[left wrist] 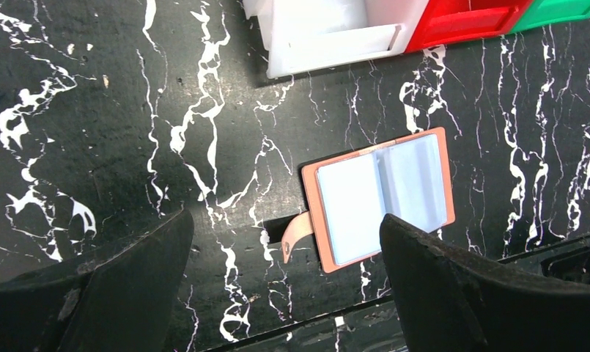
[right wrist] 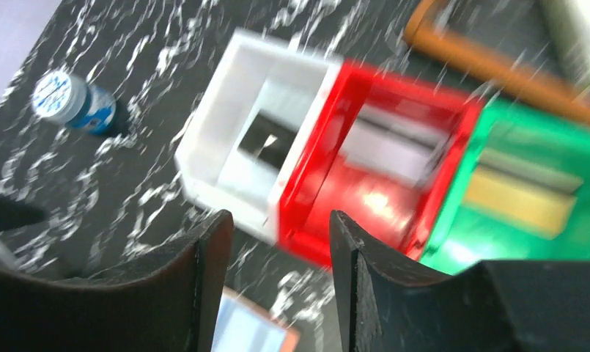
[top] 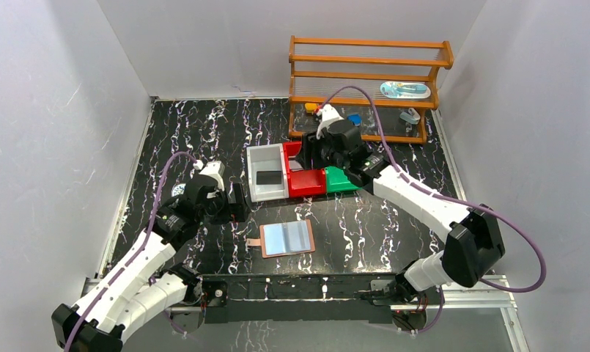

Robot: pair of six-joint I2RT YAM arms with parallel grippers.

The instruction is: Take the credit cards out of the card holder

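Note:
The card holder [top: 288,238] lies open and flat on the black marbled table, pale blue pockets up, strap tab [top: 253,243] to its left. I cannot tell whether credit cards sit in its pockets. In the left wrist view the card holder [left wrist: 380,198] lies beyond my wide-open left gripper [left wrist: 286,220], which is empty. That left gripper [top: 237,199] hovers up and left of the holder. My right gripper [top: 308,156] hangs over the red bin [top: 306,182]. In the blurred right wrist view the right gripper [right wrist: 278,220] is open and empty. A pale credit card [right wrist: 394,143] lies in the red bin.
A white bin [top: 256,192] holds a dark card [top: 266,177]. The green bin [right wrist: 555,242] holds a yellowish card [right wrist: 522,194]. A wooden rack [top: 369,81] with small items stands behind the bins. A small white-and-blue jar [top: 179,189] sits by the left arm.

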